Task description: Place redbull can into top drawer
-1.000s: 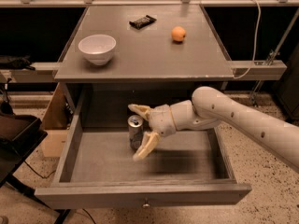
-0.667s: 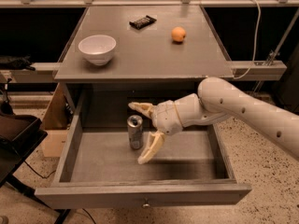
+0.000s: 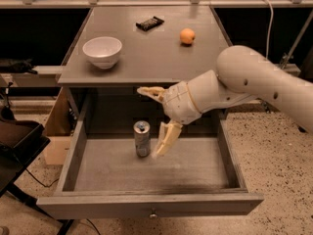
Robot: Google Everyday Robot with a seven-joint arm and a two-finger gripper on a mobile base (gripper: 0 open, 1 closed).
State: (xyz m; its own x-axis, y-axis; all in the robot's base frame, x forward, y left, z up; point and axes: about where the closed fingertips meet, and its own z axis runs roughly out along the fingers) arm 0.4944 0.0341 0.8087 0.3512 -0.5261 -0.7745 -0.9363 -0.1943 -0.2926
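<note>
Retreat step, likely: slim silver-blue redbull can stands upright in grey wooden top drawer, cream gripper just beside it, jaws wide; next needs exit without clipping.

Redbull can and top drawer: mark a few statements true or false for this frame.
The redbull can stands upright inside the open top drawer. True.
The gripper is shut on the can. False: it is open, just right of the can, over the drawer.
The white bowl sits in the drawer. False: it is on the table.
An orange lies on the table. True.
</note>
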